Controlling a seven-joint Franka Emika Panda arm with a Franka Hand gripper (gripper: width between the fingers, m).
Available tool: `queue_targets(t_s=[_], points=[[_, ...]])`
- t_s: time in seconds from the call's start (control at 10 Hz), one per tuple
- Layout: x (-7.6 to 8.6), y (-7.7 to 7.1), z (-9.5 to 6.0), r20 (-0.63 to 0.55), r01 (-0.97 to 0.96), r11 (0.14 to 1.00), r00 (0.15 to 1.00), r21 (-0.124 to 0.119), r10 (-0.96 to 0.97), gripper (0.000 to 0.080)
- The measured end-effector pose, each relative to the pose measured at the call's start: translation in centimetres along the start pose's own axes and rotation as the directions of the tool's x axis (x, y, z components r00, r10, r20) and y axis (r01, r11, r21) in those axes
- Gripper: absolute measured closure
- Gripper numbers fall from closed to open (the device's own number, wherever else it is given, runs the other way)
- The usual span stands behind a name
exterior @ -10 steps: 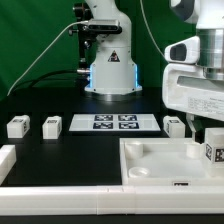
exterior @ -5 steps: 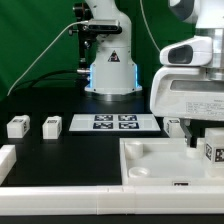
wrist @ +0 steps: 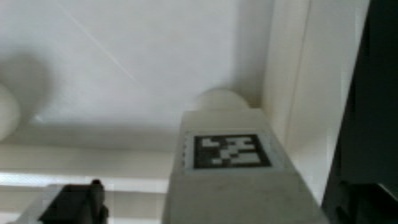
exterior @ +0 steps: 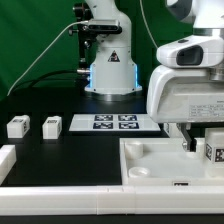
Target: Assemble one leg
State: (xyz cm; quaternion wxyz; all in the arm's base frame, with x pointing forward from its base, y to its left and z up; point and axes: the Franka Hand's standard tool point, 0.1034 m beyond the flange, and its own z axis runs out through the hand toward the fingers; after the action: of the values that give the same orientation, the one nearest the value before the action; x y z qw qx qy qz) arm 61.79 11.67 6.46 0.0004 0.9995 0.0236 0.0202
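Observation:
A leg (exterior: 212, 152), a white block with a black-and-white tag, stands upright in the near right corner of the large white panel (exterior: 150, 160). In the wrist view the leg (wrist: 231, 160) fills the middle, tag facing the camera. My gripper (exterior: 204, 146) is around it. One dark finger (wrist: 71, 205) stands clear of the leg with a gap, and the other finger (wrist: 365, 195) is clear of it by a smaller gap. The gripper (wrist: 217, 208) looks open. Two more legs (exterior: 17, 126) (exterior: 51, 125) sit on the black table at the exterior view's left.
The marker board (exterior: 117, 122) lies flat at the middle back. The arm's base (exterior: 108, 70) stands behind it. A white rimmed part (exterior: 6, 160) lies at the exterior view's left edge. The panel's raised rim (wrist: 294, 60) runs beside the leg.
The hand's white body has swung toward the exterior view's left and now hides the leg behind the panel. The finger and the tagged leg stay in place.

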Motion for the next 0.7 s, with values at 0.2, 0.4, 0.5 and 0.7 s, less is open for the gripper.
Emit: queue_targets(t_s=[0.2, 0.4, 0.5, 0.7], points=[[0.0, 0.0, 0.0, 0.0, 0.0, 1.0, 1.0, 0.0, 0.0, 0.035], [0.0, 0.0, 0.01, 0.0, 0.0, 1.0, 1.0, 0.0, 0.0, 0.0509], [0.0, 0.0, 0.01, 0.0, 0.0, 1.0, 1.0, 0.0, 0.0, 0.0509], [0.0, -0.01, 0.01, 0.0, -0.043, 0.999, 0.999, 0.0, 0.043, 0.0509]])
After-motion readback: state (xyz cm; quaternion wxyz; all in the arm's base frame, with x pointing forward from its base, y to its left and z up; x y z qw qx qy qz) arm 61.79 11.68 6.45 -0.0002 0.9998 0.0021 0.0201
